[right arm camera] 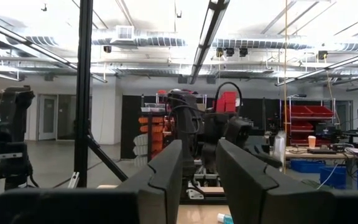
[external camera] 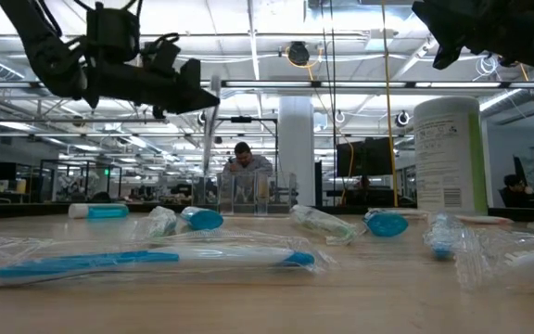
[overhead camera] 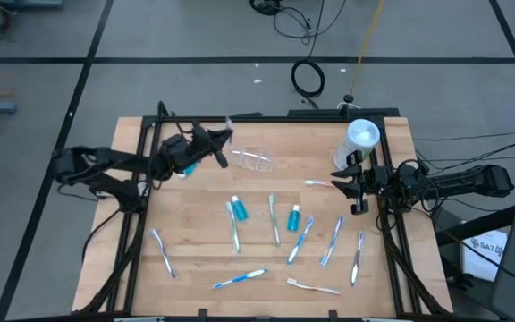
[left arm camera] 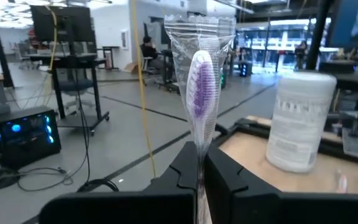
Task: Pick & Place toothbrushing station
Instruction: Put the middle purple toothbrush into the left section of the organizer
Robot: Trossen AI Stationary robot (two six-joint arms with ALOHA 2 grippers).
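My left gripper (overhead camera: pixel 219 148) is over the table's far left part, shut on a wrapped toothbrush (left arm camera: pixel 201 93) with purple-and-white bristles. It is also seen high up in the low view (external camera: pixel 188 93). The small clear cup (overhead camera: pixel 253 159) sits just to its right. My right gripper (overhead camera: pixel 347 185) is open and empty at the right side, near the white canister (overhead camera: pixel 361 139). Its fingers show nothing between them in the right wrist view (right arm camera: pixel 199 171). Several wrapped toothbrushes (overhead camera: pixel 274 220) and three teal toothpaste tubes (overhead camera: pixel 238 208) (overhead camera: pixel 294 216) lie flat on the wood. My left gripper pinches the toothbrush's handle (left arm camera: pixel 201 163) between its two fingers, through the clear wrapper. The head end (left arm camera: pixel 201 84) sticks up above the fingertips, across the fingers. The brush is lifted clear of the table.
The white canister (left arm camera: pixel 297 118) stands at the far right corner. Loose toothbrushes lie along the near half (overhead camera: pixel 240 279) (overhead camera: pixel 162 252) (overhead camera: pixel 314 286) and right part (overhead camera: pixel 332 241). Black frame posts stand at the table's sides (overhead camera: pixel 141 161). A person (external camera: pixel 244 162) sits in the room beyond.
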